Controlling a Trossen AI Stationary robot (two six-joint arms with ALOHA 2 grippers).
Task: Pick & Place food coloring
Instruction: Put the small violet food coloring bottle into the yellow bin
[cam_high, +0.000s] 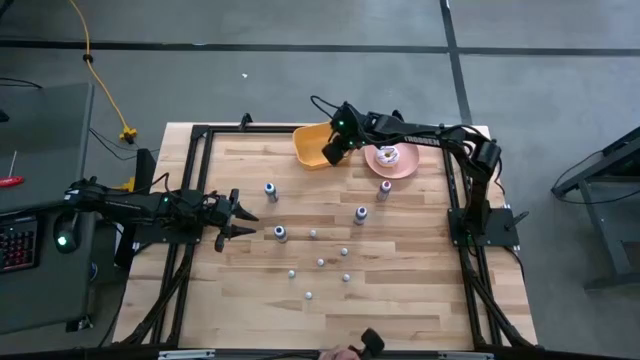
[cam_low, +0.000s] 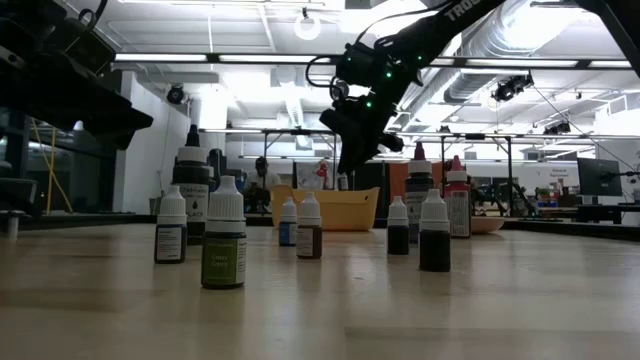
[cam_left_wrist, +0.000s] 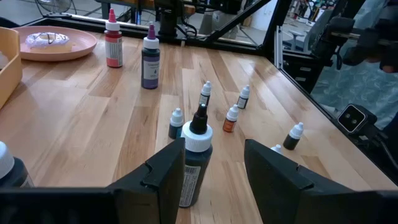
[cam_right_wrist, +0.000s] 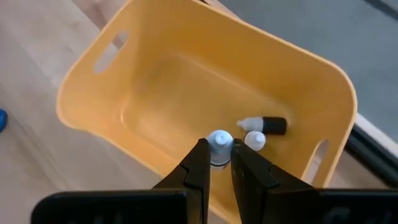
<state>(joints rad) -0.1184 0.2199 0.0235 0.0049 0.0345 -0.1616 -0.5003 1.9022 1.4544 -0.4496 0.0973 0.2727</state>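
Right gripper (cam_right_wrist: 216, 167), closed on a small white-capped food-coloring bottle (cam_right_wrist: 218, 145) held cap-up, above the yellow plastic bin (cam_right_wrist: 155, 74); left gripper (cam_left_wrist: 214, 171) spread open near a dark upright bottle (cam_left_wrist: 195, 163) on the wooden bench (cam_high: 400, 290).

A robotics lab or workshop is showing here. A bare grey concrete floor (cam_high: 300, 80) is surrounding a wooden table (cam_high: 250, 290) framed in black metal rails (cam_high: 195, 160), with two dark arms mounted at its left and right sides. A yellow cable (cam_high: 100, 80) is trailing across the floor at the far left. In the low view, exposed silver ducting (cam_low: 540, 30) and strip lights (cam_low: 230, 58) are running overhead, and further workbenches (cam_low: 480, 170) and a monitor (cam_low: 598, 178) are standing in the open hall behind.
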